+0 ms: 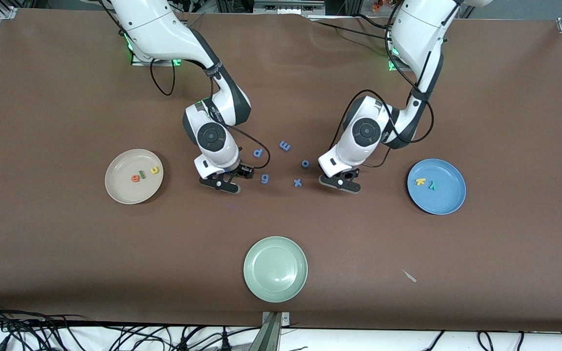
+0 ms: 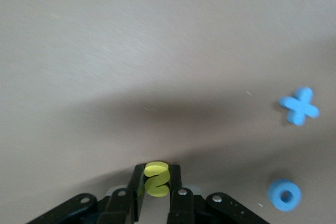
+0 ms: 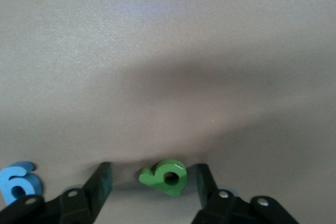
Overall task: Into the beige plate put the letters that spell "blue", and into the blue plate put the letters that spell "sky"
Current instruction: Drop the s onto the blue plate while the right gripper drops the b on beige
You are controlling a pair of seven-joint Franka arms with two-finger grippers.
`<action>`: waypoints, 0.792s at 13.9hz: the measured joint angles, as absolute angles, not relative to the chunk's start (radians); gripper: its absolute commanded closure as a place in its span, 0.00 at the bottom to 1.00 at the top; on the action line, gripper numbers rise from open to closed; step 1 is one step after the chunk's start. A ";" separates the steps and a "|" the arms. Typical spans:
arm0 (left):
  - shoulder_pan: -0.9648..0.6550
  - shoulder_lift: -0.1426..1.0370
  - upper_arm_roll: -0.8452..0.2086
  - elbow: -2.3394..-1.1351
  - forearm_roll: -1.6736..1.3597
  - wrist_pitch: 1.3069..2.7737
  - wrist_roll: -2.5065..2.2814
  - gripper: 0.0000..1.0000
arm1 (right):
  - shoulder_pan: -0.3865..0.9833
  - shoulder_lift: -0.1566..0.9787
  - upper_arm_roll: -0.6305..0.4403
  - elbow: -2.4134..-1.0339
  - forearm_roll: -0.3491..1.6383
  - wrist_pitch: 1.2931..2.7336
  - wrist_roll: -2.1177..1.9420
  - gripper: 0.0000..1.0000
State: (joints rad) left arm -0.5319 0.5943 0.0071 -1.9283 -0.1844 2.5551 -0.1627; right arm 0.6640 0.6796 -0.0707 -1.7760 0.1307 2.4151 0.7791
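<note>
Bright even light, soft shadows, wrist views blurry

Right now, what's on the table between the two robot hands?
In the front view, blue letters lie between the right gripper and left gripper: a blue g, blue x and blue o.
</note>
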 measured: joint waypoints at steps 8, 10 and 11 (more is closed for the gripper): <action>-0.053 0.404 -0.048 -2.027 -0.174 2.375 0.282 0.78 | 0.663 0.672 -0.071 -1.776 0.131 2.409 0.779 0.70; 0.043 0.405 -0.049 -2.049 -0.174 2.375 0.418 0.76 | 0.663 0.672 -0.071 -1.775 0.131 2.409 0.778 0.72; 0.072 0.406 -0.050 -2.055 -0.172 2.375 0.459 0.70 | 0.662 0.673 -0.071 -1.775 0.131 2.407 0.778 0.72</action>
State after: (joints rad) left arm 0.0717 0.4060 -0.0497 -2.0553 -0.1719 2.3753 0.4586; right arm 0.6624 0.6725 -0.0712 -1.7746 0.1315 2.4073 0.7777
